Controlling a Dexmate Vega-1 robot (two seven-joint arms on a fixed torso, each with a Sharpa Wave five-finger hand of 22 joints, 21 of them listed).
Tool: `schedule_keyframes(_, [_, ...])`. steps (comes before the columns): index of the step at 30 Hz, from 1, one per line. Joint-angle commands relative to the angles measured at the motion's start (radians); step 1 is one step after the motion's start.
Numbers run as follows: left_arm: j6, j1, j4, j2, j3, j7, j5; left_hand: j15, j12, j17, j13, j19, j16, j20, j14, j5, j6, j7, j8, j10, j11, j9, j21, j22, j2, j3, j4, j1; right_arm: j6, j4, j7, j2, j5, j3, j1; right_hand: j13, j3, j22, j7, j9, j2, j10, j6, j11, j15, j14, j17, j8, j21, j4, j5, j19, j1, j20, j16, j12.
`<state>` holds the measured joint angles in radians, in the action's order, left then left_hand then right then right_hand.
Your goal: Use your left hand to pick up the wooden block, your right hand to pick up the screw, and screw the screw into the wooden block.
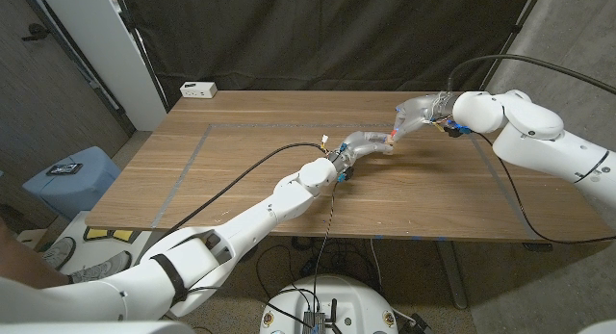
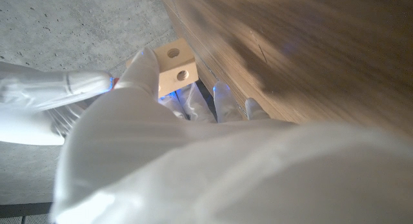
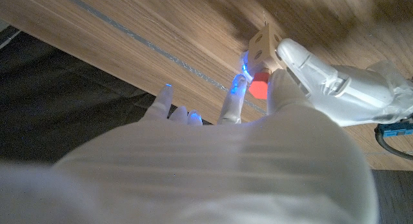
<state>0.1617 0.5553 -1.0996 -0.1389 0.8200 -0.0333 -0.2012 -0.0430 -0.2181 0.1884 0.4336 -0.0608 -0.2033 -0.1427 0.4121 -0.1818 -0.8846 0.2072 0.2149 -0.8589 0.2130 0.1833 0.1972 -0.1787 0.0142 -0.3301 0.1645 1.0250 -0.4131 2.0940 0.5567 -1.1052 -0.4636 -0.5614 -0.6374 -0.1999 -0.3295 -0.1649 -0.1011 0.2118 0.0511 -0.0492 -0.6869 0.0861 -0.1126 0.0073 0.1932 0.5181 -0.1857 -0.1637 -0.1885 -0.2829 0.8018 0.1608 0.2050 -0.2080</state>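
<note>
Left hand [image 2: 139, 72] grips wooden block [image 2: 173, 69], holes exposed; right hand [image 3: 287, 88], at 2 o'clock, probably pinches red screw [image 3: 259, 87] against it.

The block [image 2: 174, 70] is showing pale, matt bare wood with drilled holes. The table [image 1: 241, 180] is showing brown wood grain with a dull sheen. Both hands [image 1: 369, 143] [image 1: 416, 114] are wearing smooth, whitish translucent covers. The screw's head [image 3: 259, 87] is looking like glossy red plastic.
</note>
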Motion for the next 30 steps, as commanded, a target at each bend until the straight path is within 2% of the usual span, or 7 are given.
schedule_keyframes(1, [-0.009,0.009,-0.016,-0.006,0.0,-0.009,0.003,-0.076,-0.01,0.004,0.005,-0.003,0.002,0.003,0.001,-0.007,-0.006,0.002,0.005,-0.019,0.008,0.004,0.005,-0.003,0.004,-0.007,0.0,0.013,0.0,0.009,-0.025,-0.003,-0.001,0.011,-0.017,-0.003,-0.011,-0.003,-0.004,0.006,0.0,-0.021,-0.026,0.002,-0.002,0.01,0.005,0.011,-0.008,0.001,0.004,-0.012,0.015,0.0,0.007,-0.012])
schedule_keyframes(9, [-0.009,0.008,-0.013,-0.005,-0.002,-0.008,0.0,-0.075,-0.01,0.004,0.005,-0.003,0.002,0.002,0.001,-0.007,-0.008,0.001,0.005,-0.019,0.008,0.004,0.005,-0.003,0.004,-0.011,0.0,0.018,0.001,0.006,-0.031,0.002,-0.008,0.008,-0.016,-0.003,-0.015,-0.003,-0.012,0.011,0.002,-0.034,-0.055,0.004,0.003,0.02,0.006,0.025,-0.008,0.002,0.005,-0.019,0.016,-0.002,0.01,-0.014])
schedule_keyframes(20, [-0.003,0.001,0.001,-0.001,-0.002,-0.003,-0.002,-0.073,-0.009,0.004,0.006,-0.003,0.003,0.002,0.0,-0.006,-0.004,0.0,0.003,-0.02,0.008,0.005,0.005,-0.003,0.005,-0.017,-0.001,0.021,-0.003,0.002,-0.042,0.009,-0.016,0.006,-0.019,-0.002,-0.023,-0.003,-0.027,0.019,0.006,-0.061,-0.104,-0.007,0.012,0.037,0.007,0.048,-0.009,0.003,0.005,-0.033,0.017,-0.007,0.013,-0.018])
schedule_keyframes(30, [-0.001,-0.002,0.006,0.001,-0.002,-0.003,-0.002,-0.071,-0.009,0.005,0.006,-0.004,0.003,0.002,-0.001,-0.005,-0.001,-0.001,0.001,-0.019,0.009,0.005,0.005,-0.003,0.005,-0.02,-0.003,0.021,-0.007,-0.002,-0.053,0.017,-0.029,0.002,-0.02,-0.002,-0.027,-0.003,-0.026,0.024,0.01,-0.089,-0.133,-0.016,0.024,0.055,0.008,0.063,-0.011,0.007,0.005,-0.047,0.013,-0.009,0.018,-0.023])
